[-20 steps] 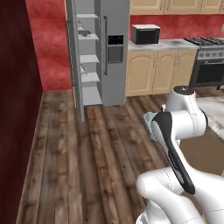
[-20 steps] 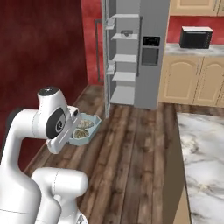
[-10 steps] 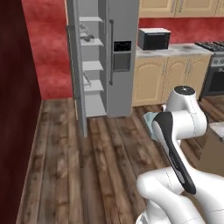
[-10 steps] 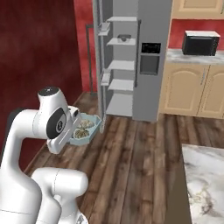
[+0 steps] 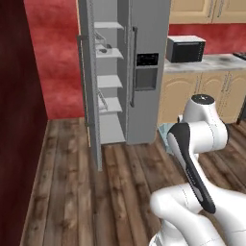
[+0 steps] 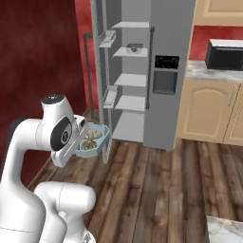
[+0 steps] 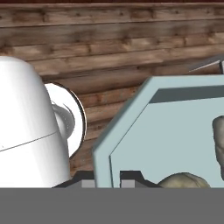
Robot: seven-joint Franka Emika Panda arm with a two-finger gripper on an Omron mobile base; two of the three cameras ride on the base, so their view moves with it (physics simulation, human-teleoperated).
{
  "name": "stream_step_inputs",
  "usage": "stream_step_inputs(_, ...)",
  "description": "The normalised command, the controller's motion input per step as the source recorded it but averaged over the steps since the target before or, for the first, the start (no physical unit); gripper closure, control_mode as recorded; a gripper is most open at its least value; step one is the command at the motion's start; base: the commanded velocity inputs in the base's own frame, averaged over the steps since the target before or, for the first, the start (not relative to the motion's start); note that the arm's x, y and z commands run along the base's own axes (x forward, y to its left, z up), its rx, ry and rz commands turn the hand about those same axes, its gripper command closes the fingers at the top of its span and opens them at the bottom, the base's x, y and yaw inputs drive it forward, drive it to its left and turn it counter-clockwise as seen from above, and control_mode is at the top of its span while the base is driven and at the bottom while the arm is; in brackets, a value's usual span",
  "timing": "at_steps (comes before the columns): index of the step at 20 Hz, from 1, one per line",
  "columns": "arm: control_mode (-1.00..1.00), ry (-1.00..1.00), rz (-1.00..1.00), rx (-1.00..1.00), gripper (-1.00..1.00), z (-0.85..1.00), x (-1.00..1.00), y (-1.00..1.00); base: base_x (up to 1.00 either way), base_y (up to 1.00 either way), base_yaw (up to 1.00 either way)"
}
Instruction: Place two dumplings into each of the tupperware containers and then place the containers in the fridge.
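While the gripper (image 7: 108,175) pinches the rim of the pale translucent bluish tupperware box (image 6: 93,140) (tan speckled dumplings (image 6: 89,138) inside), carrying to the tall grey open fridge (image 6: 142,71) is under way; next, reach a shelf.

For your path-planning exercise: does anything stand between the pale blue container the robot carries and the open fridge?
Nothing visible does. The end effector grips the pale blue container with dumplings, and bare wood floor leads to the fridge, whose door stands open, shelves exposed.
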Motion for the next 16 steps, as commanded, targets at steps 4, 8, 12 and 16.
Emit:
stream_step_inputs(4, 1.00, 0.00, 0.00, 0.00, 1.00, 0.00, 0.00, 0.00, 1.00, -0.12, 0.16)
stream_step_inputs(8, 1.00, 0.00, 0.00, 0.00, 1.00, 0.00, 0.00, 0.00, 1.00, -0.51, 0.26)
stream_step_inputs(12, 1.00, 0.00, 0.00, 0.00, 1.00, 0.00, 0.00, 0.00, 1.00, -0.66, 0.35)
stream_step_inputs(16, 1.00, 0.00, 0.00, 0.00, 1.00, 0.00, 0.00, 0.00, 1.00, -0.78, 0.33)
